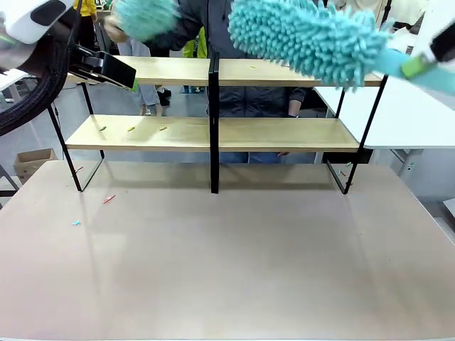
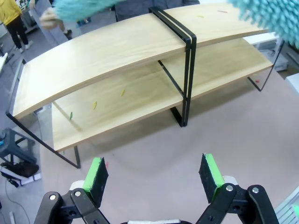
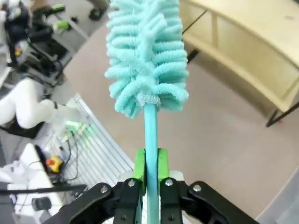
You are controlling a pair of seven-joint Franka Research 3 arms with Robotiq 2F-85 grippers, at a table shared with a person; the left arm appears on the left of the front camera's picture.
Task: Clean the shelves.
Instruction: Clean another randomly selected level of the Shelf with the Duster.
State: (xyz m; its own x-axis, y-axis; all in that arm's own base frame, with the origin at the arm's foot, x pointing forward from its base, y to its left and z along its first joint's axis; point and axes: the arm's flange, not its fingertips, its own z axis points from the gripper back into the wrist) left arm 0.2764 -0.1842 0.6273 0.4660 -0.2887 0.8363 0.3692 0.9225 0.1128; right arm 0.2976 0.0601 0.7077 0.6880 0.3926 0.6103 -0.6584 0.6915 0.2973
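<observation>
Beige table [image 1: 227, 277], matte, shared with a person at its far edge.

Item 1: shelves [image 1: 284, 133]. Two light-wood boards on a black frame with a centre upright. They stand along the table's far edge and span most of its width.

Item 2: my right claw [image 3: 150, 162]. Its green pads are pinched tight on the handle of a teal duster [image 1: 306, 39]. The fluffy head hangs over the right half of the top board; I cannot tell whether it touches.

Item 3: my left claw [image 2: 153, 169]. Jaws wide, holding nothing, raised near the left end of the top board.

Item 4: second duster [image 1: 146, 15]. Teal and blurred, in the person's hand [image 2: 49, 18], above the left half of the top board.

Item 5: scraps [image 1: 131, 128]. Three, green and yellow, lie on the left half of the lower board. One yellow lies on the top board, right of the upright.

Item 6: red scrap [image 1: 108, 199] on the table near its far left corner, with a blue scrap [image 1: 76, 223] nearer me.
</observation>
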